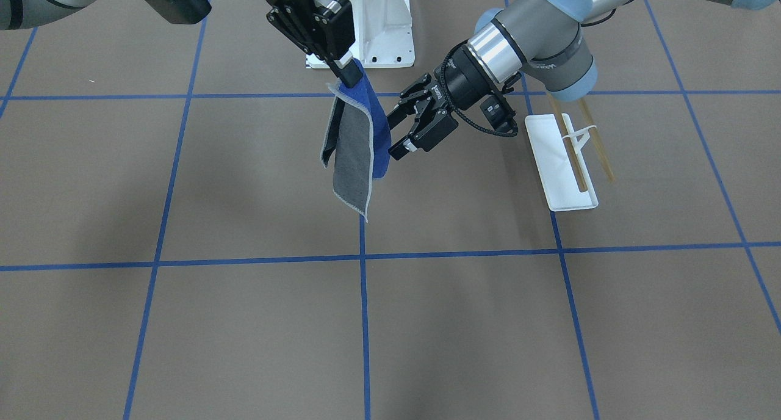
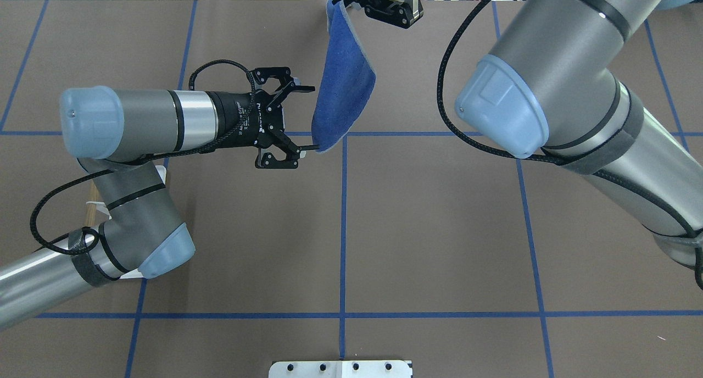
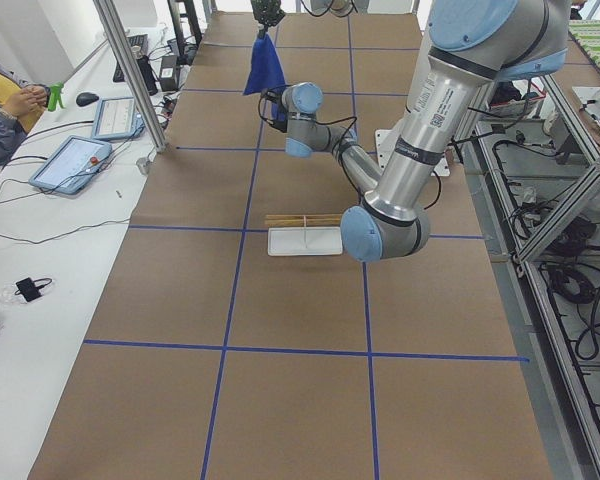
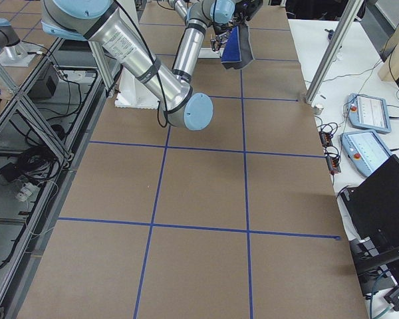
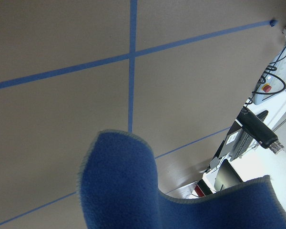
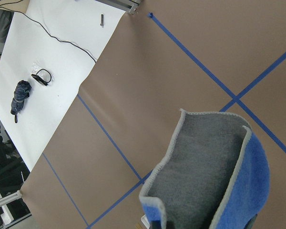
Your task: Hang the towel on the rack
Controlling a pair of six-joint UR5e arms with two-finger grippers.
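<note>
The towel (image 1: pixel 354 145) hangs in the air, folded lengthwise, with its grey side and its blue side (image 2: pixel 343 87) both showing. My right gripper (image 1: pixel 345 72) is shut on its top edge and holds it well above the table. My left gripper (image 1: pixel 393 136) is open and level with the hanging part on the blue side, and its fingertips (image 2: pixel 314 87) reach the towel's edge. The towel fills the bottom of the left wrist view (image 5: pixel 124 191) and of the right wrist view (image 6: pixel 200 162). The rack (image 1: pixel 561 163), with two wooden rods (image 1: pixel 595 145), stands on the table behind the left arm.
The large white bolted pedestal (image 1: pixel 378 29) stands at the robot's side of the table, just behind the right gripper. The left arm's elbow (image 2: pixel 137 240) hangs over the rack, so the overhead view shows only a sliver of it (image 2: pixel 161 172). Blue tape lines cross the brown table.
</note>
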